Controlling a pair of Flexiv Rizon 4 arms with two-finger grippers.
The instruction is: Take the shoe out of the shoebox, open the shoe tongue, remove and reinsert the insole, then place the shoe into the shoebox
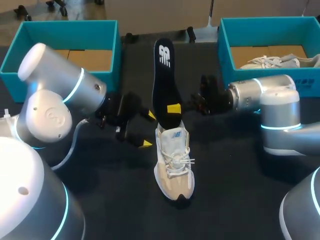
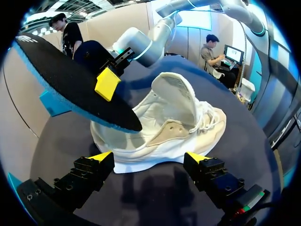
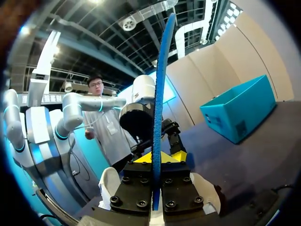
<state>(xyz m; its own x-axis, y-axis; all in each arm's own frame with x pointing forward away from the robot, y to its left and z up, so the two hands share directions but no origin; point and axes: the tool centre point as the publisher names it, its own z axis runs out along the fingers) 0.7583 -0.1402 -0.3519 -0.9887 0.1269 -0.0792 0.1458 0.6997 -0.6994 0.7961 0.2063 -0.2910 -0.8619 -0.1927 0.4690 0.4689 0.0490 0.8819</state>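
Dark tabletop [image 1: 120, 200] between two teal boxes, and we're right in the middle of the insole business. Up front, the right pincer [image 3: 157, 157] is clamped on the black insole [image 3: 160, 84] from both sides. Its yellow tips pinch low down, and the blue-edged sole stands tall and nearly upright above the fingers. The insole's lower end dips toward the heel opening of the cream shoe [image 1: 173, 162]. Whether that end touches inside or hangs just clear of the collar, I can't tell, so I can't call it as going out or going in. Across from it, the left pincer [image 2: 149, 162] is spread wide and holds nothing, hovering just beside the shoe with the shoe ahead of its fingers. The shoe sits on its sole at the middle of the tabletop, well apart from both boxes, toe toward the robot, tongue [image 2: 176, 96] pulled up and open. My read: shoe out of the box, done; tongue open, done; insole removal done or all but done. Left to do: seat the insole flat inside, then lift the shoe into a shoebox. The left-side box [image 1: 65, 35] shows only its cardboard floor, and the right-side box [image 1: 265, 27] already holds a second shoe [image 1: 272, 61].
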